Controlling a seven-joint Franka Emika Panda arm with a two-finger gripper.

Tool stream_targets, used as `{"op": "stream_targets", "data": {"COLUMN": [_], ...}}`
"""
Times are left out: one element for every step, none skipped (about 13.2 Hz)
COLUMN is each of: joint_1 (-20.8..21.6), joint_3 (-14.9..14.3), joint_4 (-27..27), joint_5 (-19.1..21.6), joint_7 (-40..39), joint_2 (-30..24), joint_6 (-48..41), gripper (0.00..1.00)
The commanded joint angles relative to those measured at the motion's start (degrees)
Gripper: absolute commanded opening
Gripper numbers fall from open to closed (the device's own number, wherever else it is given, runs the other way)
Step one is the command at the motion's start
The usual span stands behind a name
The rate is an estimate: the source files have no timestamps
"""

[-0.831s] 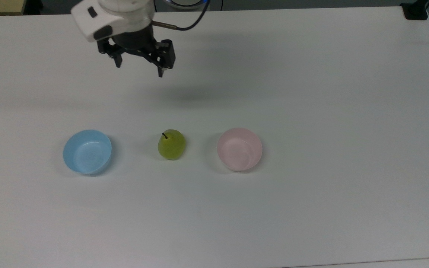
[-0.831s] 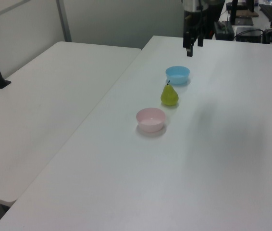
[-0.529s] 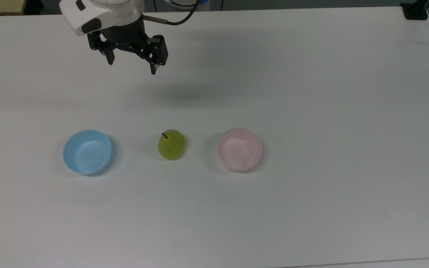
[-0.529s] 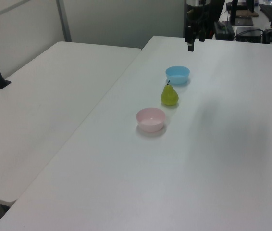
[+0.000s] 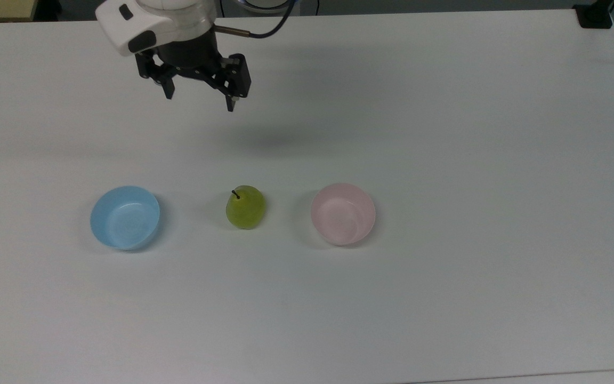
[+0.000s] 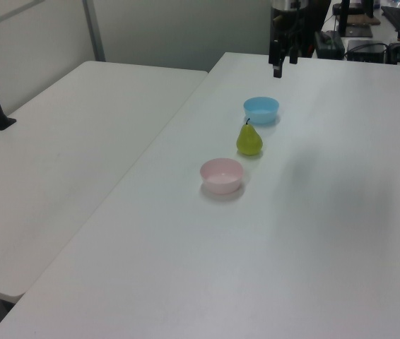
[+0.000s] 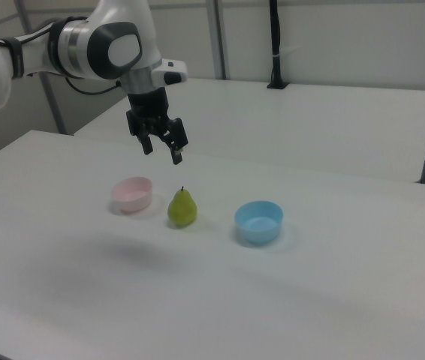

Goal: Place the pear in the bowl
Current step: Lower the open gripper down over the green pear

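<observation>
Pear point(image 5: 245, 207), small, yellow-green and glossy with a short dark stem, stands upright on the matte white table point(image 5: 445, 133), between the round pale pink plastic bowl point(image 5: 343, 214) and the round light blue plastic bowl point(image 5: 124, 217), touching neither. Both bowls hold nothing. Black two-finger gripper point(image 5: 199, 97) hangs above the table, well apart from the pear, fingers spread and holding nothing. In the left view the arm point(image 6: 285, 14) is cut off at the upper edge.

White table point(image 5: 445, 133) bears blue bowl point(image 5: 124, 217), pear point(image 5: 245, 207), seemingly empty pink bowl point(image 5: 343, 214)
</observation>
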Motion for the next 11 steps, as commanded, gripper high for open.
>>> {"op": "stream_targets", "data": {"joint_1": [5.15,6.82,7.96,7.98,7.72,7.54,7.71,7.63,7.71,7.71,7.80], "joint_3": [-0.40,-0.49,-0.58,-0.67,-0.84,-1.71,-3.03,-3.65,-4.53,-4.71,-4.97], "joint_4": [1.37,2.60,2.79,2.62,2.53,2.01,0.70,-0.27,-0.28,-0.20,0.07], "joint_5": [2.90,2.99,2.82,2.56,2.38,2.46,2.38,2.38,2.38,2.29,1.51], "joint_7": [0.32,1.89,3.73,3.14,0.61,-2.81,-5.19,-7.22,-8.46,-8.90,-8.82], "joint_2": [4.49,7.04,8.54,9.43,9.96,9.97,10.05,10.75,12.24,13.99,15.66], "joint_6": [6.81,8.66,11.20,12.62,12.63,12.37,12.11,12.46,12.72,12.90,12.99], "gripper": [1.00,1.00,1.00,1.00,1.00,1.00,1.00,1.00,1.00,1.00,1.00]}}
